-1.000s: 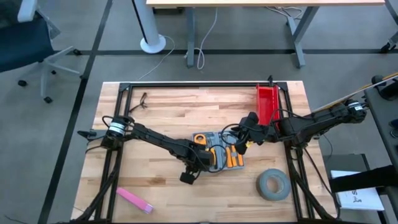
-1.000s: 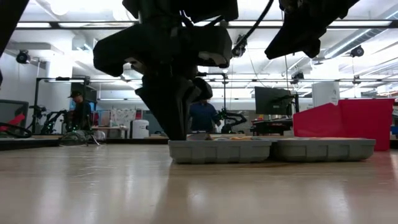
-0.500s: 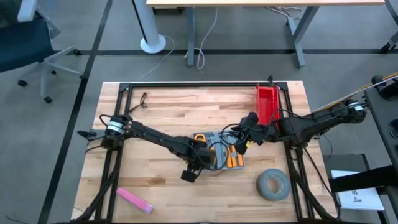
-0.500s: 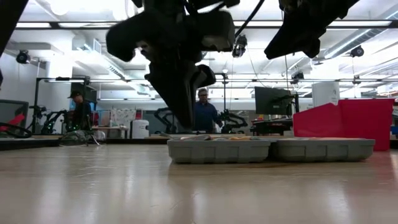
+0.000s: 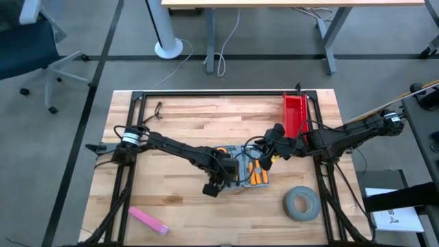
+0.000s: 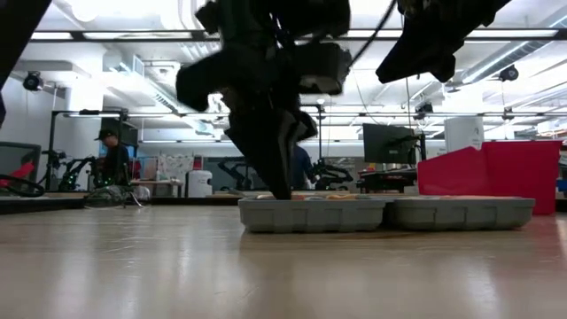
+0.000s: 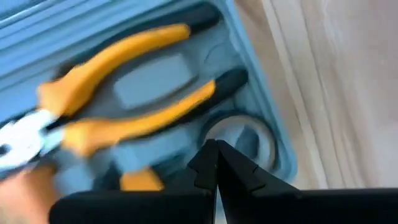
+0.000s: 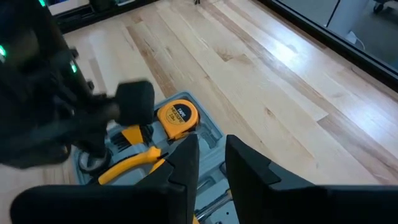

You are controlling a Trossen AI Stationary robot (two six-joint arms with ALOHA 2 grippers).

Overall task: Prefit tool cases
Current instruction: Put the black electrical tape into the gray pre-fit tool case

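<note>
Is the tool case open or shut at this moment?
Open: the tool case lies flat, with orange-handled pliers and a tape measure showing in its recesses.

left gripper (image 5: 221, 171) shifted across the table from beside the tool case (image 5: 244, 171) to over its near-left corner, fingers pressed together, its dark bulk in the low view now further toward the case

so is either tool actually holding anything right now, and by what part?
Nothing held. Left tool is shut and empty, tips down in the open tool case. Right tool hovers over the case with a gap between its fingers, nothing in it.
</note>
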